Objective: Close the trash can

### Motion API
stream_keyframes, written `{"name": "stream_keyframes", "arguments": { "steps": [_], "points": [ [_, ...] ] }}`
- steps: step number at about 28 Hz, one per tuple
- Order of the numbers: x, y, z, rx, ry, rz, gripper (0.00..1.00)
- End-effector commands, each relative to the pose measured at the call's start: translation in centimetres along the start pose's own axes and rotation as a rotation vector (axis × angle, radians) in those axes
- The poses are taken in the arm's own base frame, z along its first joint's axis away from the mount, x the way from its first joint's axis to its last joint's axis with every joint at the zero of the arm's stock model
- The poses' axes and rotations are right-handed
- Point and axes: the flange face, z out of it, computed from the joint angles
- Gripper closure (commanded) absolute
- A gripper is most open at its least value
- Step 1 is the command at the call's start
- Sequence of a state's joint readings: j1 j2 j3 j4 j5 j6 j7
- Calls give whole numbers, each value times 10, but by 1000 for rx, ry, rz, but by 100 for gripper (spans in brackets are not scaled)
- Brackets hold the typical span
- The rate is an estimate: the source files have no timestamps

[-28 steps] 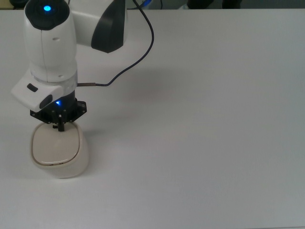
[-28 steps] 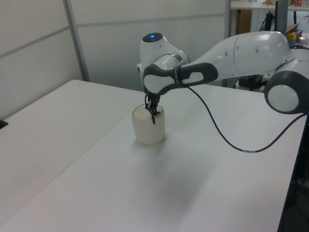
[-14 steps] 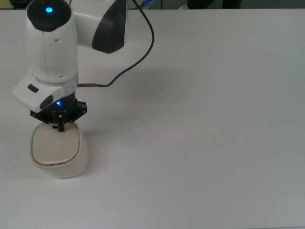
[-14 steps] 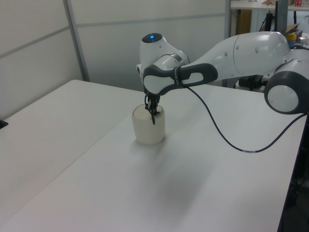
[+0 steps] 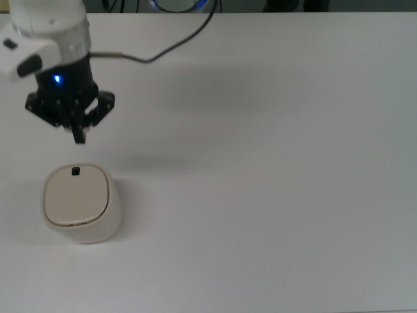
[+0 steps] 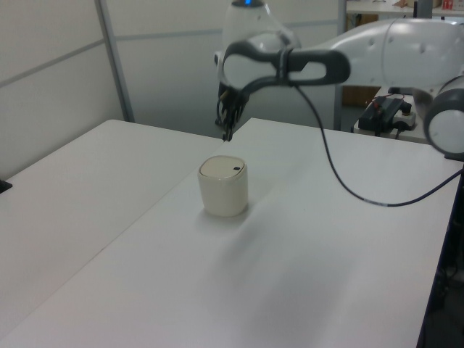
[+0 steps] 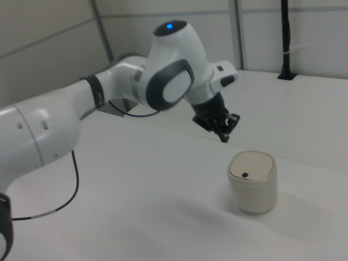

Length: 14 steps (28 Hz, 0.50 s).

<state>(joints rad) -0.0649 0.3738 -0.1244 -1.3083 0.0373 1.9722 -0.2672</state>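
— One bin, one arm, and nothing between them: the trash can [image 5: 79, 203] sits on the white table [image 5: 273, 169] near the top view's lower left corner, with its lid [image 5: 75, 193] lying flat and flush on the body, so by my reading the closing is done.

— Then what is left to do well?

— Only a clean retreat, I would judge. The gripper [image 5: 78, 134] hangs above the table, clear of the can and touching nothing. In the left view the gripper [image 6: 227, 133] is well above the lid [image 6: 222, 168]. Any further move should go up and away, so that neither a fingertip nor the black cable [image 6: 341, 181] brushes the lid's edge and tips it open.

— And the fingers?

— They look drawn together into a single dark point, holding nothing, though in the right view the gripper [image 7: 224, 136] is too dark for me to be sure a thin gap is not there.

— Anything else you cannot see?

— The hinge is not visible in any view. The small black mark [image 5: 75, 171] is plain, but whether the lid is latched or merely resting cannot be told. The arm's base is cut off in all three views.
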Motion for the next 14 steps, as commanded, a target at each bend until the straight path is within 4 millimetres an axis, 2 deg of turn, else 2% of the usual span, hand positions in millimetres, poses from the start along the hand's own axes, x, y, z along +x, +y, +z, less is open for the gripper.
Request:
{"name": "stream_keyframes", "arguments": {
  "steps": [1, 2, 7, 14],
  "points": [
    [-21, -6, -31, 47, -73, 16, 62],
    [-28, -10, -35, 55, -122, 9, 39],
    [-48, -14, -49, 79, -233, 2, 0],
    [-68, -16, -62, 62, -357, -6, 0]
  ]
}}
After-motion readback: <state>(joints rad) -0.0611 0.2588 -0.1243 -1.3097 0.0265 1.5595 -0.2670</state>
